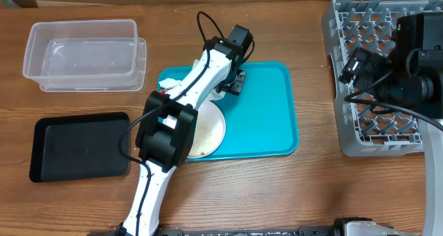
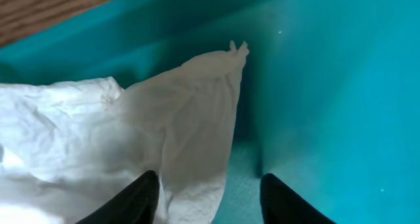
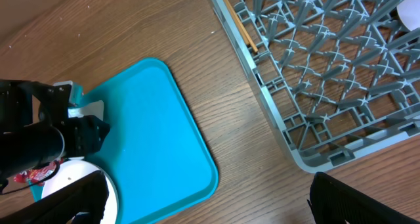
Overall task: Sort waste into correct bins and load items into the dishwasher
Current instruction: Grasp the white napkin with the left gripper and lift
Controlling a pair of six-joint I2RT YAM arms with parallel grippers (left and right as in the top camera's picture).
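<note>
Now left gripper [image 2: 209, 188], spread, straddles napkin [image 2: 177, 119], peak pointing away; right gripper [image 3: 209, 184] gapes empty.

No lettering, brand name, number or sign is legible in any of the three views. The red wrapper [image 3: 29, 177] appears too small and blurred for any print to be made out. The teal tray [image 1: 270, 111], clear tub [image 1: 31, 50], black tray [image 1: 76, 149], grey rack [image 1: 374, 125] and white napkin [image 2: 98, 138] show only plain, unmarked surfaces.
</note>
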